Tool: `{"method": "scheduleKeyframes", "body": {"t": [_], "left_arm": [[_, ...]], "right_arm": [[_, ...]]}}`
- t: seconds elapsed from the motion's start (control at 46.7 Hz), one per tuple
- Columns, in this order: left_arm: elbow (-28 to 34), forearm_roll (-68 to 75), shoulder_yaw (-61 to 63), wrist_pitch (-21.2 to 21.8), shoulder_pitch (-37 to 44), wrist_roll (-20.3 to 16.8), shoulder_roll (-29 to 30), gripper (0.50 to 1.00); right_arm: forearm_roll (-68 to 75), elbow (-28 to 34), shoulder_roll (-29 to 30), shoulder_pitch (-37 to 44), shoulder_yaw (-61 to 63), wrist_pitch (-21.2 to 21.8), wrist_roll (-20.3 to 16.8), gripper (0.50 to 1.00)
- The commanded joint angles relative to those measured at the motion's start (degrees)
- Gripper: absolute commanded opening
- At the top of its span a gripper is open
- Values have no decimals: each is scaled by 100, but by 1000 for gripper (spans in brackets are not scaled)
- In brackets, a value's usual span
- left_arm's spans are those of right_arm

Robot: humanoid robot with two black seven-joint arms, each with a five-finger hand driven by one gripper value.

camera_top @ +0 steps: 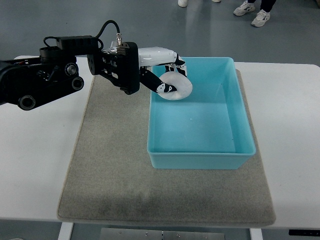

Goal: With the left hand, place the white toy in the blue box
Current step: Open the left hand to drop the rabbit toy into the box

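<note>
My left hand (167,75) reaches in from the left, its black arm crossing the mat's upper left corner. Its white and black fingers are curled around a white rounded toy (179,89), holding it over the far left corner of the blue box (200,155), just inside the rim. The box is a light blue rectangular bin with nothing else inside, standing on the right part of the grey mat (110,165). My right hand does not show.
The mat lies on a white table (35,165). Beyond the table's far edge, a person's white shoes (252,12) stand on the grey floor.
</note>
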Motion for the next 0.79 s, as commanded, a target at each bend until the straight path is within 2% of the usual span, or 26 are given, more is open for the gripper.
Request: {"method": "scheduleKeyframes", "body": {"t": [0.0,0.021,0.064,0.107,0.15,0.343,0.407,0.45,0.771], "left_arm": [[0,-3,2,3,54,0,-11,500],[0,-3,2,3,63,0,-11,505],[0,-12,2,-5,81,0,-11,595],[0,-29,2,3,90,-9,-11,717],[0,-38,2,3,107,-9,-11,767],[0,-38,11,3,142,-9,-11,778],[0,-38,11,3,177,-9,-11,823],[0,-38,11,3,195,-9,-11,831],[263,-47,-15,82,178,-18,-11,840]], "right_arm": [[-6,-6,0,0,0,0,0,936],[-6,3,0,0,0,0,0,936],[2,-6,0,0,0,0,0,936],[2,-6,0,0,0,0,0,936],[3,3,0,0,0,0,0,936],[-6,3,0,0,0,0,0,936],[-6,3,0,0,0,0,0,936],[-6,-6,0,0,0,0,0,936],[2,3,0,0,0,0,0,936]]}}
